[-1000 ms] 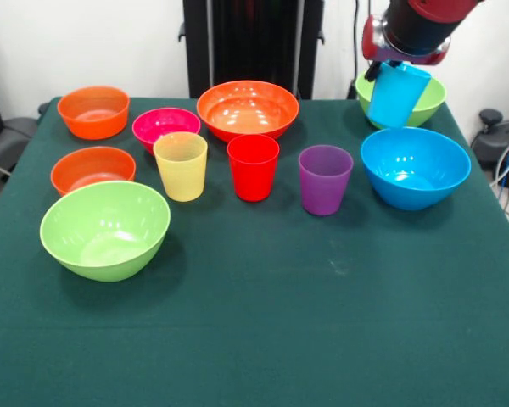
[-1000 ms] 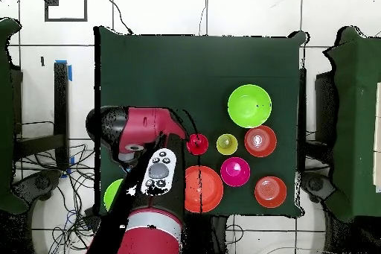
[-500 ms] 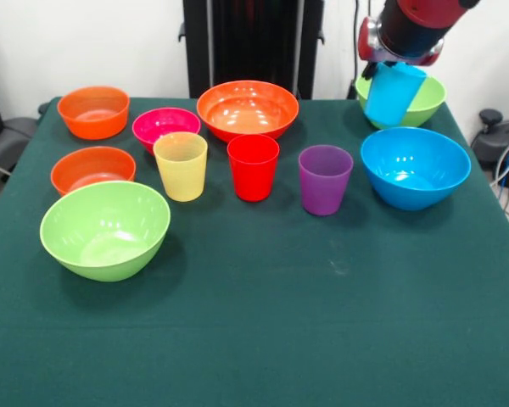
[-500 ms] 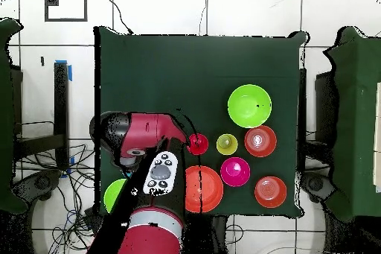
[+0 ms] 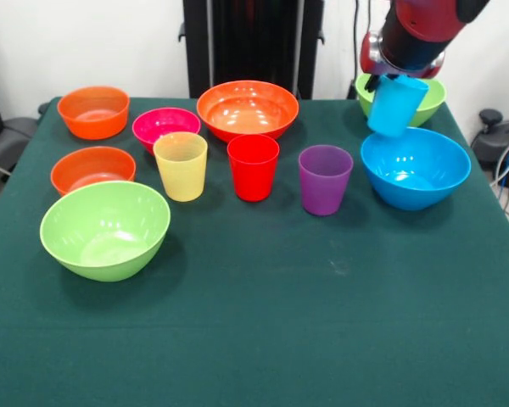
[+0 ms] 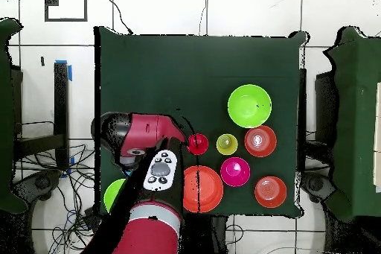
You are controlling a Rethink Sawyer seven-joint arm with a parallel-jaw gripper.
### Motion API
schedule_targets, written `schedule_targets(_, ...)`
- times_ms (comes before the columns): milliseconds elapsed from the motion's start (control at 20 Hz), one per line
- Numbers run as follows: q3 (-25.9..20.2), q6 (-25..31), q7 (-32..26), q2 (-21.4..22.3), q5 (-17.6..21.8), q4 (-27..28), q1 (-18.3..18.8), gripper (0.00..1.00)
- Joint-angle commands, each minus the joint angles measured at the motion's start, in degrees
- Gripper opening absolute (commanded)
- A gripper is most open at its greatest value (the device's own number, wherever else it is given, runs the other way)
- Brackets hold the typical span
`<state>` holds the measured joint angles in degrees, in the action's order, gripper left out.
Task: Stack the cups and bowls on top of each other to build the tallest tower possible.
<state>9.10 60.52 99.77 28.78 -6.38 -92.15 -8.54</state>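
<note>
My gripper (image 5: 390, 79) is shut on the light blue cup (image 5: 396, 106) and holds it tilted in the air at the far right, between the far lime green bowl (image 5: 433, 95) and the blue bowl (image 5: 416, 168). The yellow cup (image 5: 181, 165), red cup (image 5: 253, 167) and purple cup (image 5: 325, 179) stand upright in a row. Behind them are the wide orange bowl (image 5: 247, 108) and the magenta bowl (image 5: 165, 125). Two small orange bowls (image 5: 93, 111) (image 5: 92, 168) and a large lime green bowl (image 5: 106, 229) sit at the left. In the overhead view the arm (image 6: 141, 135) hides the gripper.
All bowls and cups stand apart on the green tablecloth (image 5: 280, 322). The robot's black pedestal (image 5: 253, 42) stands behind the table's far edge. Cables and a dark stand (image 5: 500, 136) lie beside the table at the right.
The arm has shifted slightly and the held light blue cup now hangs a little lower, closer to the blue bowl. Everything on the table is unmoved.
</note>
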Motion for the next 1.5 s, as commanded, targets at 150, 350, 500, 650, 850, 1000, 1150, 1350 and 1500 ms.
schedule_targets(150, -5.6, -1.8, 10.9, -1.9, -2.7, 3.9, -1.2, 0.0)
schedule_targets(350, -5.9, -3.6, 11.4, -1.8, -4.0, 2.2, -1.5, 0.0)
schedule_targets(500, -6.3, -4.3, 11.8, -2.3, -5.0, 2.2, -1.9, 0.0)
schedule_targets(650, -6.3, -5.5, 12.0, -2.6, -5.4, 2.1, -2.3, 0.0)
schedule_targets(850, -6.1, -5.3, 12.3, -2.4, -5.7, 2.3, -3.0, 0.0)
schedule_targets(1000, -5.6, -4.9, 12.4, -2.5, -5.6, 2.9, -3.3, 0.0)
schedule_targets(1150, -5.2, -5.1, 12.1, -2.4, -5.5, 3.0, -3.3, 0.0)
schedule_targets(1350, -4.4, -5.2, 11.8, -2.5, -4.3, 3.6, -3.6, 0.0)
schedule_targets(1500, -4.3, -5.5, 11.6, -2.7, -4.1, 4.3, -3.5, 0.0)
